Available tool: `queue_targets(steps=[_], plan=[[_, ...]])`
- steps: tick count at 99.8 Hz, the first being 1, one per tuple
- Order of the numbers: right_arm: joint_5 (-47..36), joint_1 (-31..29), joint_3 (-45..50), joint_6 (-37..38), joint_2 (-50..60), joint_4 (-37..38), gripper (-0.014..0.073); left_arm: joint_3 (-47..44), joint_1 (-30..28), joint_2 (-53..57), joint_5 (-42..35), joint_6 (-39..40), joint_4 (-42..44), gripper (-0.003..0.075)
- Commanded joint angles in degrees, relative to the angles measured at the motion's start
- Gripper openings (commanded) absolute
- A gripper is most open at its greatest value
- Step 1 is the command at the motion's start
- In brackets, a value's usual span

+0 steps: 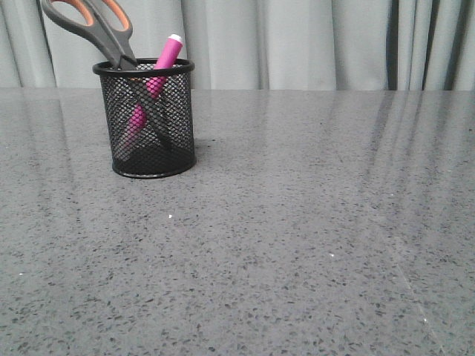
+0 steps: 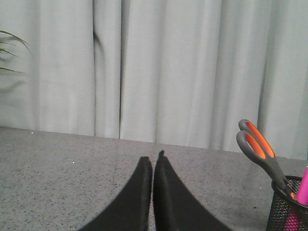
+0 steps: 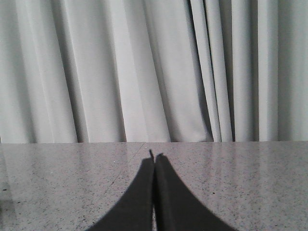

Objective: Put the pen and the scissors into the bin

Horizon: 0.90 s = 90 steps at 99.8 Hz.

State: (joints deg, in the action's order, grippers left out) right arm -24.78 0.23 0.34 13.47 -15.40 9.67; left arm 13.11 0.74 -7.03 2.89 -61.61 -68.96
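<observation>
The black mesh bin (image 1: 146, 119) stands upright on the grey table, at the left of the front view. The magenta pen (image 1: 162, 65) leans inside it, its white tip above the rim. The scissors (image 1: 95, 24) stand in it too, blades down, grey and orange handles sticking up to the left. In the left wrist view the bin (image 2: 288, 208), scissors (image 2: 257, 147) and pen (image 2: 303, 186) show at the edge, off to one side of my left gripper (image 2: 153, 160). That gripper is shut and holds nothing. My right gripper (image 3: 154, 158) is shut and holds nothing. Neither gripper shows in the front view.
The speckled grey table (image 1: 297, 237) stretches wide around the bin. Pale grey curtains (image 1: 297, 44) hang behind its far edge. A few green plant leaves (image 2: 9, 50) poke in beside the curtain in the left wrist view.
</observation>
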Motion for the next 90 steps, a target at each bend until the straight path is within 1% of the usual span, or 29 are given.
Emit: queue_targets(steps=[1, 59, 66, 71, 72, 74, 75, 76, 78, 81, 82, 83, 85, 86, 88, 90], plan=[[-3.72, -0.35, -1.43, 0.32, -0.48, -0.48, -0.0076, 1.55, -0.11, -0.50, -1.29, 0.37, -0.69, -0.0021], [-3.72, -0.35, -1.43, 0.32, -0.48, -0.48, -0.0076, 1.55, -0.11, -0.50, -1.00, 0.37, -0.69, -0.0021], [-3.72, -0.35, -1.43, 0.32, -0.48, -0.48, -0.0076, 1.52, -0.11, -0.50, -1.01, 1.40, 2.89, -0.0021], [-3.72, -0.35, -1.43, 0.32, -0.48, -0.48, -0.0076, 1.52, -0.11, -0.50, -1.01, 6.41, 9.57, -0.0022], [-3.72, -0.35, -1.43, 0.32, -0.48, -0.48, -0.0076, 1.41, -0.11, -0.50, -1.01, 8.50, 10.86, -0.0022], [-3.72, -0.35, -1.43, 0.32, -0.48, -0.48, -0.0076, 1.42, -0.11, -0.50, -1.01, 12.11, 16.72, -0.0021], [-3.72, -0.35, -1.43, 0.32, -0.48, -0.48, -0.0076, 1.40, -0.11, -0.50, -1.01, 13.41, 18.32, -0.0022], [-3.72, -0.35, -1.43, 0.32, -0.48, -0.48, -0.0076, 1.28, -0.11, -0.50, -1.01, 16.22, 19.98, -0.0022], [-3.72, -0.35, -1.43, 0.32, -0.48, -0.48, -0.0076, 1.28, -0.11, -0.50, -1.01, 19.25, 25.17, -0.0022], [-3.72, -0.35, -1.43, 0.32, -0.48, -0.48, -0.0076, 0.76, -0.11, -0.50, -1.14, 27.38, 33.95, -0.0021], [-3.72, -0.35, -1.43, 0.32, -0.48, -0.48, -0.0076, 0.64, -0.11, -0.50, -1.25, 29.06, 35.69, -0.0022], [-3.72, -0.35, -1.43, 0.32, -0.48, -0.48, -0.0076, 0.39, -0.11, -0.50, -1.36, 32.42, 37.39, -0.0022], [-3.72, -0.35, -1.43, 0.32, -0.48, -0.48, -0.0076, 0.17, -0.11, -0.50, -1.63, 35.70, 42.33, -0.0022], [-3.72, -0.35, -1.43, 0.32, -0.48, -0.48, -0.0076, -0.12, -0.11, -0.50, -1.59, 38.89, 45.41, -0.0022], [-3.72, -0.35, -1.43, 0.32, -0.48, -0.48, -0.0076, -0.55, -0.11, -0.50, -1.67, 43.34, 49.59, -0.0022], [-3.72, -0.35, -1.43, 0.32, -0.48, -0.48, -0.0076, -1.02, -0.11, -0.50, -1.67, 47.37, 52.03, -0.0022]])
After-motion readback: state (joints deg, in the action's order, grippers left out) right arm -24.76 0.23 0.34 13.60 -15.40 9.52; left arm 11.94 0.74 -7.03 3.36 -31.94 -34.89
